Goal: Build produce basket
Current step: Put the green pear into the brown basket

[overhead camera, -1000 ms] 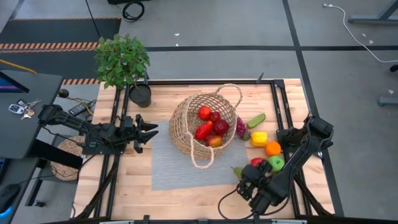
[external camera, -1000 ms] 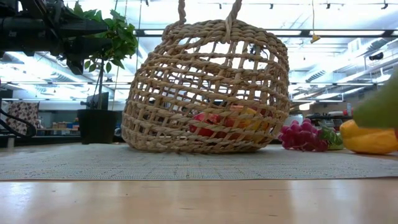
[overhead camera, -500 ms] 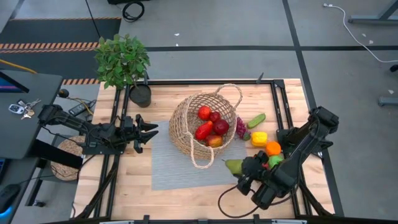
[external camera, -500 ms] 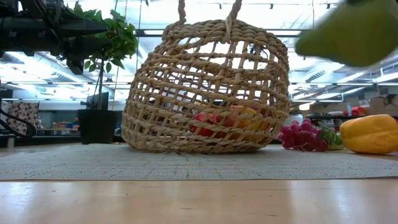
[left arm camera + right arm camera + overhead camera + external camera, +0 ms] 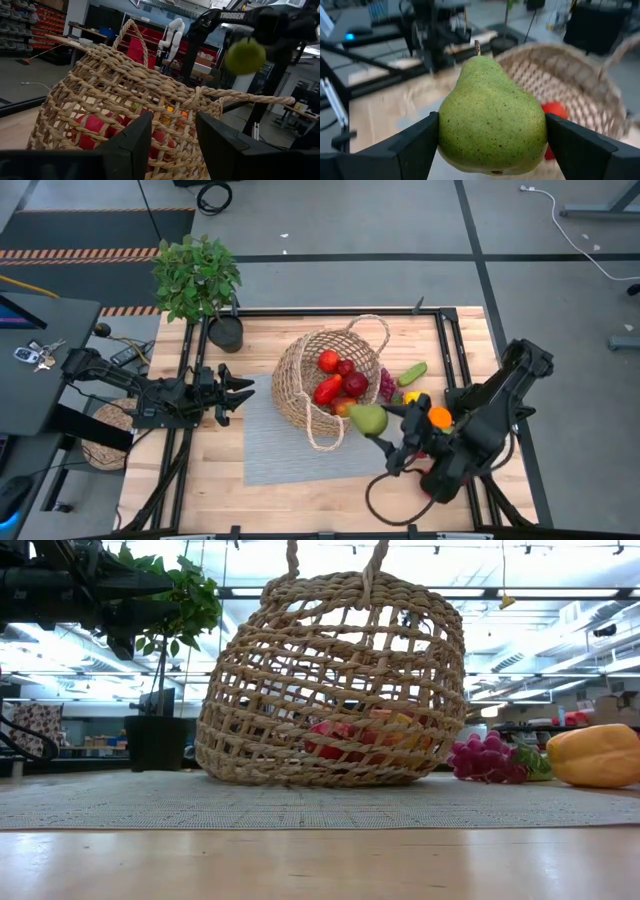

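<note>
The woven basket (image 5: 330, 380) rests on a grey mat (image 5: 285, 455), with red apples and a red pepper (image 5: 328, 390) inside. My right gripper (image 5: 385, 428) is shut on a green pear (image 5: 367, 418), raised beside the basket's near right rim. A cucumber (image 5: 411, 373), purple grapes (image 5: 387, 385), a yellow pepper (image 5: 592, 755) and an orange (image 5: 438, 417) lie on the table right of the basket. My left gripper (image 5: 238, 392) stays open left of the basket, facing its wall (image 5: 100, 100), nothing between its fingers. My right gripper pinches the pear's wide lower body (image 5: 492, 135) between its two fingers (image 5: 415, 145), one on each side. The fingers come from the table's near right, slanting slightly down. The pear is lifted clear of the table, its stem (image 5: 477, 47) pointing away from the wrist.
A small black pot with a green leafy plant (image 5: 200, 280) stands at the far left corner. Black frame rails (image 5: 445, 350) run along the table's left and right sides. Bare wood lies along the near edge (image 5: 300, 500).
My right gripper has risen from the table at the near right with the pear and gone left toward the basket, tipping up from steeply downward to nearly level. The pear is now lifted clear and sits by the basket's near right rim.
</note>
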Controlling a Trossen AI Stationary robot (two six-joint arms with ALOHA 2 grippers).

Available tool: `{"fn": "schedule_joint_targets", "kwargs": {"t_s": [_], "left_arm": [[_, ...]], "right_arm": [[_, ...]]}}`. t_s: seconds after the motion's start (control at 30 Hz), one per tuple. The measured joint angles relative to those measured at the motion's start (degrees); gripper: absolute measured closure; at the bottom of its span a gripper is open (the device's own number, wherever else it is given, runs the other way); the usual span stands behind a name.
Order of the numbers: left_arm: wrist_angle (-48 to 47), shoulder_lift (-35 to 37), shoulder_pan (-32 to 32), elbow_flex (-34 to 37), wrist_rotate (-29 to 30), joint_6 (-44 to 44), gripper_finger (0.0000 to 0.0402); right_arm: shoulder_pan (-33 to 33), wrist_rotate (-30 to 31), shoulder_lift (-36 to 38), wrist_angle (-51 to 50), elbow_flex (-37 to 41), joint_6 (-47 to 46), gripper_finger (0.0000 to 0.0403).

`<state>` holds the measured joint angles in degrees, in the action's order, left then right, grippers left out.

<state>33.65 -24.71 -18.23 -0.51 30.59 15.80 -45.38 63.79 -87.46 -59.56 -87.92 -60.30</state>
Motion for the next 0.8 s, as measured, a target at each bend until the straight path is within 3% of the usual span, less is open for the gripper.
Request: {"fn": "schedule_joint_targets", "kwargs": {"t_s": [0.4, 0.6, 0.8], "left_arm": [[-0.02, -0.02, -0.01, 0.0, 0.0, -0.01, 0.0241], [0.0, -0.02, -0.01, 0.0, 0.0, -0.01, 0.0241], [0.02, 0.0, 0.01, 0.0, 0.0, -0.01, 0.0241]], "right_arm": [[10.6, 0.79, 1.29, 21.71, -0.28, 41.15, 0.0056], [14.43, 0.85, -0.68, 24.34, -0.26, 68.07, 0.0056], [17.29, 1.45, -1.14, 23.8, -0.24, 88.33, 0.0056]]}}
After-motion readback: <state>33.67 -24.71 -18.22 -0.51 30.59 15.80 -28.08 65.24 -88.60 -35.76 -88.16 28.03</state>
